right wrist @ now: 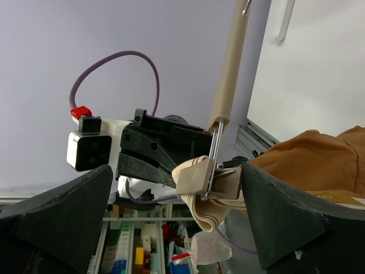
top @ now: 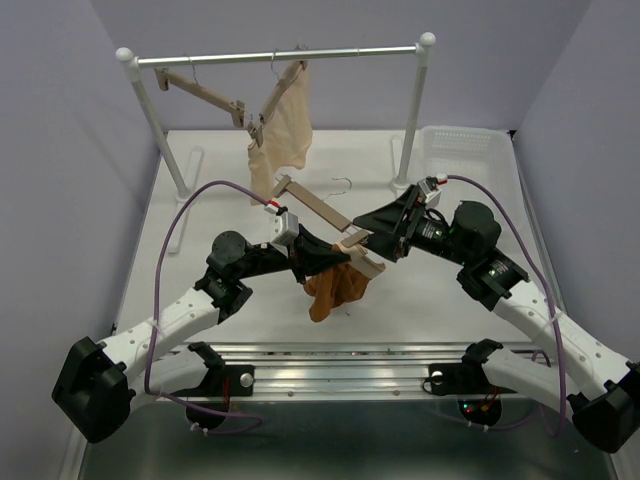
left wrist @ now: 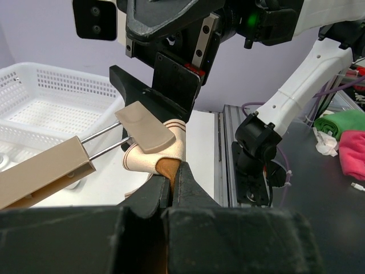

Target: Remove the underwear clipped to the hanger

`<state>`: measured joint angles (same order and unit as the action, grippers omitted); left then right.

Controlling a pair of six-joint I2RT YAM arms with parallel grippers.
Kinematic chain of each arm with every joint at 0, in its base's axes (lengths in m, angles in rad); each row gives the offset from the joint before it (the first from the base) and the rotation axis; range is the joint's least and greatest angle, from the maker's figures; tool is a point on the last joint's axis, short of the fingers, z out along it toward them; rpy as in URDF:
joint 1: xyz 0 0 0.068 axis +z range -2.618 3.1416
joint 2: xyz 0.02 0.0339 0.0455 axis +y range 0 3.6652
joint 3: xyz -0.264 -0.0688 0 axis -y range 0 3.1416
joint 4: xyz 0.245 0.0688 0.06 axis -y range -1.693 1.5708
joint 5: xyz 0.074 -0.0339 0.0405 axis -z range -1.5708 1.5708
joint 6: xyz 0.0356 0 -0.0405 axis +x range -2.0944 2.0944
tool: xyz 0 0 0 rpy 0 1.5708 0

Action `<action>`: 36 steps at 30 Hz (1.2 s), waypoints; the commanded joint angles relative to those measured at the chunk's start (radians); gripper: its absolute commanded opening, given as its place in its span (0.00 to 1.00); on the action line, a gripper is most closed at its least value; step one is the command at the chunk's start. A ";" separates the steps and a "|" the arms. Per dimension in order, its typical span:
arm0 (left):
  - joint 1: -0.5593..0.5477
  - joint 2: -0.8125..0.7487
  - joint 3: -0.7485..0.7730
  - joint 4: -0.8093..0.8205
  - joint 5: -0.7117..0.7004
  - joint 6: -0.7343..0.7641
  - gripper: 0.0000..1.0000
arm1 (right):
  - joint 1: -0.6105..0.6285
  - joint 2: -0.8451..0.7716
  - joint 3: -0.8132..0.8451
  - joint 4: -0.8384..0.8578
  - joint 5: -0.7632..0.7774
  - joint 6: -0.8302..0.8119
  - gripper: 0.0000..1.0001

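The hanger (top: 315, 212) is a light wooden bar with a wire hook, held slanted above the table. The rust-brown underwear (top: 335, 285) hangs from the clip (top: 362, 258) at its near end. My left gripper (top: 318, 258) is shut on the underwear's waistband just below that clip; in the left wrist view the brown fabric (left wrist: 165, 169) is pinched between its tips (left wrist: 174, 171). My right gripper (top: 368, 238) stands open, its fingers either side of the clip (right wrist: 201, 177), which sits between them (right wrist: 177, 171) without visible contact. The hanger bar (right wrist: 228, 74) runs up and away; the underwear (right wrist: 319, 160) bunches at the right.
A clothes rail (top: 280, 55) on white posts crosses the back. On it hang a bare wooden hanger (top: 200, 90) and another carrying pale cream underwear (top: 285, 130). A white mesh basket (top: 460, 150) stands at the back right, also visible in the left wrist view (left wrist: 45, 108).
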<state>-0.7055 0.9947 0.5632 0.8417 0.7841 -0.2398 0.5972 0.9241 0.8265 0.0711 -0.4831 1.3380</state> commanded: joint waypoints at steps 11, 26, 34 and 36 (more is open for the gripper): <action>-0.005 0.009 0.047 0.048 0.030 0.033 0.00 | 0.009 -0.007 -0.004 0.110 -0.055 0.023 0.86; -0.006 0.005 0.052 0.030 0.032 0.043 0.00 | 0.009 -0.019 0.033 -0.037 0.040 -0.037 0.49; -0.006 0.005 0.052 0.025 0.043 0.048 0.00 | 0.009 -0.028 0.048 -0.068 0.089 -0.068 0.27; -0.006 0.005 0.052 0.023 0.047 0.053 0.00 | 0.009 -0.031 0.045 -0.068 0.098 -0.072 0.24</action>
<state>-0.7059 1.0122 0.5709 0.8101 0.8051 -0.2150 0.5972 0.9222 0.8234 -0.0235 -0.4236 1.2934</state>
